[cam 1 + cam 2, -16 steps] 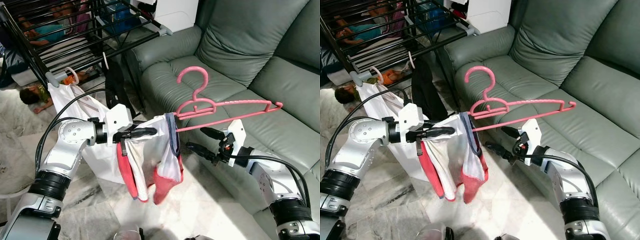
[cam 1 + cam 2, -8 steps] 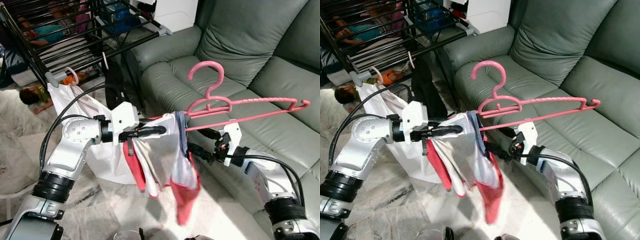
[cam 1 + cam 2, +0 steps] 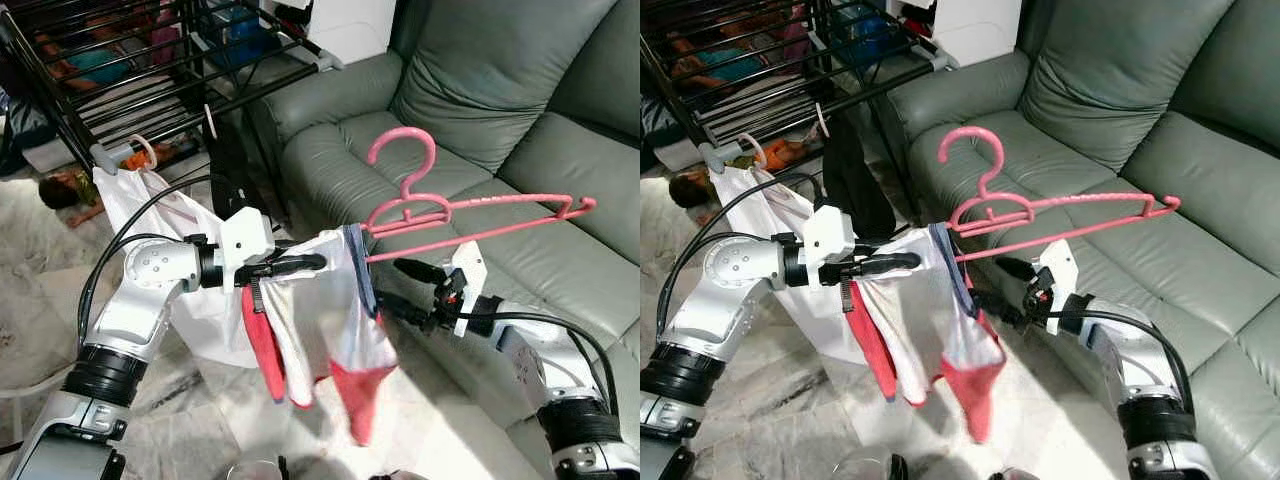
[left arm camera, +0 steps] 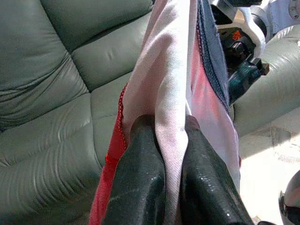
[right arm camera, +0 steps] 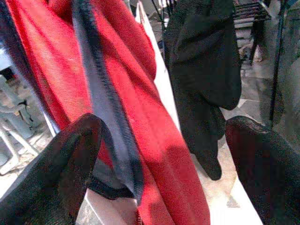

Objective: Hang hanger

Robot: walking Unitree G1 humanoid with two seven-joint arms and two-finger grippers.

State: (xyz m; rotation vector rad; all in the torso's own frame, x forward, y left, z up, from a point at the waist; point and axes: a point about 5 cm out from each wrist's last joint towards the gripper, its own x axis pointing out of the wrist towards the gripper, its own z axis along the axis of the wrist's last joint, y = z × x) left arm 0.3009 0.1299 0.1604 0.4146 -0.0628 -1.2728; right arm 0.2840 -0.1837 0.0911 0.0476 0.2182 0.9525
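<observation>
A pink plastic hanger [image 3: 470,215] floats level in front of the sofa, hook [image 3: 404,158] upward. A red, white and navy garment [image 3: 335,340] hangs off its left end. My left gripper [image 3: 318,262] is shut on the garment's white cloth; in the left wrist view its fingers [image 4: 140,173] pinch the pale cloth [image 4: 171,93]. My right gripper [image 3: 392,283] is open just under the hanger's lower bar, beside the garment. In the right wrist view the red cloth [image 5: 140,117] lies between its spread fingers [image 5: 56,173].
A black drying rack [image 3: 150,80] stands at the back left, with a white garment [image 3: 150,215] and a black garment [image 3: 230,165] hanging from it. The grey-green leather sofa [image 3: 480,100] fills the right side. Marble floor [image 3: 430,420] lies below.
The hanger swung right and up, then came back a little to the left. The garment's lower part swung with it. The left gripper kept its hold and the right stayed open.
</observation>
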